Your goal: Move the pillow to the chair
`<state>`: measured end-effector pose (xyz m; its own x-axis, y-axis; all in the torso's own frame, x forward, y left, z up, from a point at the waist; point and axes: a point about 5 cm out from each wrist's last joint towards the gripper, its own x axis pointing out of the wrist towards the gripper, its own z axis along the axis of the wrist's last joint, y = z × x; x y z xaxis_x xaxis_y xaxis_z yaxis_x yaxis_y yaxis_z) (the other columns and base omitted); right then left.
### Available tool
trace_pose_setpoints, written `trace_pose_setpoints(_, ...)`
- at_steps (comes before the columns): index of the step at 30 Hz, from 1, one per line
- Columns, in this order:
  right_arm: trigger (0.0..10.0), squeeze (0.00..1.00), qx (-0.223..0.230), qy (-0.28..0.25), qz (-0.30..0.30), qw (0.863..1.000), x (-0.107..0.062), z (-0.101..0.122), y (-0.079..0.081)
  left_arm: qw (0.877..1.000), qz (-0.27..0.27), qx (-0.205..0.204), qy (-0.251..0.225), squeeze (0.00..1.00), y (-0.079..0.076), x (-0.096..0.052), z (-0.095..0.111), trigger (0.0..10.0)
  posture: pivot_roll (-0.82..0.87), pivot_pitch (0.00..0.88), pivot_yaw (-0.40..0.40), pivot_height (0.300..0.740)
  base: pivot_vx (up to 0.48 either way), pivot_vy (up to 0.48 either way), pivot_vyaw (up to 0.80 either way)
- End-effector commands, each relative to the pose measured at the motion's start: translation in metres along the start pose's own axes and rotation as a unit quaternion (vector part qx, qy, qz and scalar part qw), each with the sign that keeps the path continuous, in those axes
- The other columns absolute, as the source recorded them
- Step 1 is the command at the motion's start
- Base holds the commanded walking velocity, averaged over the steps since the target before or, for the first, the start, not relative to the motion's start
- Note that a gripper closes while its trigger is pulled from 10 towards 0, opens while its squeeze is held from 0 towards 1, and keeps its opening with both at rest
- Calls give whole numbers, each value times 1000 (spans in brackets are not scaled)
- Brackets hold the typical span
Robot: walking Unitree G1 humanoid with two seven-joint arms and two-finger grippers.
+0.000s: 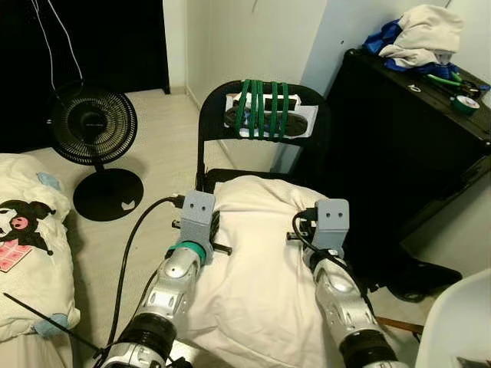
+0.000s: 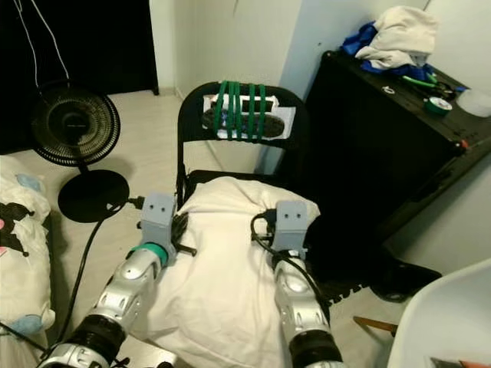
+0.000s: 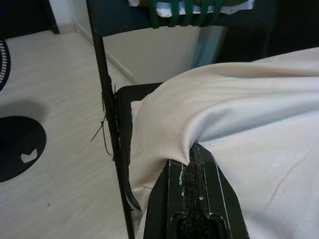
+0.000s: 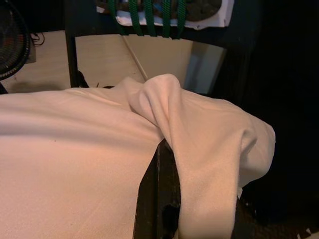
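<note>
Pillow [image 1: 261,261], cream, lies partly on the seat of the chair [image 1: 265,115], its far end over the seat and its near end held up between the two arms. Left gripper [image 3: 192,164] pinches a fold of the pillow's left edge, its fingers [image 3: 174,199] closed on the cloth. Right gripper [image 4: 162,159] grips the right edge the same way, cloth bunched over its fingers [image 4: 149,194]. Green cord [image 1: 261,107] wraps the chair's backrest. Black cabinet [image 1: 399,153] stands to the right with clothes [image 1: 418,34] on top. Fan [image 1: 93,126] stands on the floor to the left, near a bed [image 1: 27,230].
</note>
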<state>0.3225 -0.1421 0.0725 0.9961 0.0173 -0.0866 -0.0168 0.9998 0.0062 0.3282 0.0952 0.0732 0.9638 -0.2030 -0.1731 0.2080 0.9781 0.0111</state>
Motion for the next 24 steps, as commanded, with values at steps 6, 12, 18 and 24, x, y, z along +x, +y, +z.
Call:
trace_pose_setpoints(6, 10000, 0, 1, -11, -10, 1000, 3, 6, -4, 1000, 21, -1, -19, 0, 9, 0, 7, 10000, -70, 9, -68, 740, 0, 0, 0)
trace_pose_setpoints(12, 10000, 0, 5, -14, -14, 1000, 3, 6, -3, 1000, 17, 1, -20, 0, 8, 2, 10, 10000, -75, 4, -57, 740, 0, 0, 0)
trace_pose_setpoints(18, 10000, 0, 4, -14, -19, 1000, 2, 4, -7, 1000, 9, -2, -21, 0, 5, 3, 10, 10000, -78, 2, -52, 740, 0, 0, 0)
trace_pose_setpoints(24, 10000, 0, 3, -14, -22, 1000, 2, 5, -9, 1000, 2, -4, -23, 0, 2, 4, 12, 10000, -70, 0, -46, 740, 0, 0, 0)
